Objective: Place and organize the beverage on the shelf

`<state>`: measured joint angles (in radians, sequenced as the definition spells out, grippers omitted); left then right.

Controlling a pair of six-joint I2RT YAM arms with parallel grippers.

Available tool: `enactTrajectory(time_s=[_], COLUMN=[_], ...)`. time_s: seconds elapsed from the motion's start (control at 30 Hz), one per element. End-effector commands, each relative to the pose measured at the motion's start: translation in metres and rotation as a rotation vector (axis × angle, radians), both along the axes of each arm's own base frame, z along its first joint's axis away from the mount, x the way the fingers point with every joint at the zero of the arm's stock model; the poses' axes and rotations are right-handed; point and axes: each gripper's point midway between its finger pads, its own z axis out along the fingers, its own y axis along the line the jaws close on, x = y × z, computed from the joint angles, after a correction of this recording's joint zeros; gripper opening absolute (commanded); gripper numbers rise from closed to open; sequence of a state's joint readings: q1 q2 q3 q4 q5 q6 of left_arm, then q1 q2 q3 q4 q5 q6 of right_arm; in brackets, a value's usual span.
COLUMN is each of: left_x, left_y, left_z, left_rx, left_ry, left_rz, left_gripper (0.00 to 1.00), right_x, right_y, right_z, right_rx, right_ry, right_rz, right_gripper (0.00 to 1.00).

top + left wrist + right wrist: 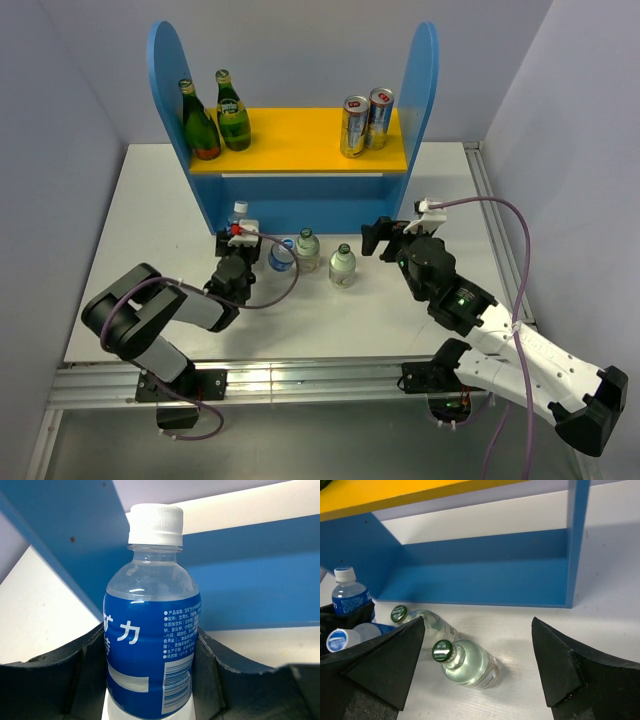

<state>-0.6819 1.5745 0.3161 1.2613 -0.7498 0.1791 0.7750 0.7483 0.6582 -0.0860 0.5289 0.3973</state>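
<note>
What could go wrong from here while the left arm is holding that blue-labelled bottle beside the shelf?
The blue-labelled bottle in the left gripper sits close to the shelf's left side panel and may knock it. A second water bottle lies right beside that gripper and could be rolled away. The open right gripper hovers near two standing green-capped bottles, which may tip over when touched.

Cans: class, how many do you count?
2. Both stand on the shelf, at the right end of its yellow-orange upper board: a gold can, and a silver can close behind it. None seems hidden.
</note>
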Motion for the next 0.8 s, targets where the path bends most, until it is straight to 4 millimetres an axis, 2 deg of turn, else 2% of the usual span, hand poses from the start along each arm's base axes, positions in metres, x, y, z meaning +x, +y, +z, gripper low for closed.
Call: enactTrajectory(time_s=[0.0,0.07,0.1,0.13,0.17,0.2,0.23,0.27,0.3,0.33,0.37,0.4,0.47,0.5,0.53,0.57,0.6,0.63,0.7,0.73,0.77], left_x=[-0.022,-0.028,-0.037,-0.034,-0.037,-0.048,-0.051,-0.05,-0.058,-0.062,-0.062,-0.07,-0.082,-0.082,-0.086,-0.094,-0.096,-0.101,-0.11,-0.116,-0.118], left_y=[0.014,0.006,0.01,0.002,-0.001,0.004,-0.001,-0.001,0.005,0.003,0.001,0.003,-0.004,-0.01,-0.016,-0.027,-0.037,-0.045,-0.073,-0.082,-0.094], left_z=[0.145,0.143,0.163,0.154,0.16,0.184,0.195,0.191,0.206,0.213,0.208,0.219,0.233,0.228,0.234,0.24,0.234,0.241,0.233,0.242,0.236], left_rx=[-0.447,-0.431,-0.466,-0.424,-0.439,-0.479,-0.48,-0.467,-0.482,-0.517,-0.507,-0.526,-0.529,-0.512,-0.524,-0.521,-0.508,-0.514,-0.503,-0.519,-0.511], left_ry=[-0.536,-0.498,-0.532,-0.462,-0.454,-0.5,-0.503,-0.467,-0.497,-0.502,-0.465,-0.484,-0.5,-0.462,-0.453,-0.45,-0.403,-0.399,-0.311,-0.298,-0.253], left_rz=[-0.046,-0.094,-0.111,-0.14,-0.169,-0.196,-0.239,-0.241,-0.247,-0.277,-0.287,-0.308,-0.394,-0.42,-0.461,-0.54,-0.585,-0.638,-0.786,-0.844,-0.902], left_gripper=[0.0,0.0,0.0,0.0,0.0,0.0,0.0,0.0,0.0,0.0,0.0,0.0,0.0,0.0,0.0,0.0,0.0,0.0,0.0,0.0,0.0], right_x=[-0.004,-0.009,-0.013,-0.014,-0.016,-0.018,-0.018,-0.017,-0.018,-0.021,-0.021,-0.023,-0.028,-0.03,-0.034,-0.041,-0.044,-0.049,-0.056,-0.059,-0.067], right_y=[0.011,0.015,0.022,0.024,0.028,0.033,0.036,0.04,0.044,0.05,0.056,0.06,0.07,0.074,0.079,0.093,0.101,0.11,0.126,0.133,0.141], right_z=[0.013,0.017,0.021,0.021,0.023,0.025,0.026,0.026,0.026,0.027,0.027,0.027,0.03,0.031,0.033,0.029,0.028,0.032,0.027,0.028,0.03], right_rx=[0.031,0.041,0.057,0.054,0.06,0.063,0.061,0.057,0.055,0.059,0.057,0.057,0.058,0.055,0.053,0.049,0.047,0.043,0.036,0.028,0.03], right_ry=[-0.051,-0.075,-0.094,-0.102,-0.112,-0.115,-0.115,-0.111,-0.109,-0.11,-0.108,-0.107,-0.119,-0.124,-0.13,-0.117,-0.106,-0.109,-0.086,-0.091,-0.102], right_rz=[0.07,0.114,0.162,0.18,0.201,0.231,0.248,0.262,0.28,0.314,0.337,0.362,0.418,0.443,0.476,0.56,0.601,0.66,0.742,0.772,0.811], right_gripper=[0.94,0.93,0.94,0.94,0.94,0.94,0.94,0.94,0.94,0.94,0.94,0.94,0.94,0.95,0.96,0.97,0.98,0.99,1.0,1.0,1.0])
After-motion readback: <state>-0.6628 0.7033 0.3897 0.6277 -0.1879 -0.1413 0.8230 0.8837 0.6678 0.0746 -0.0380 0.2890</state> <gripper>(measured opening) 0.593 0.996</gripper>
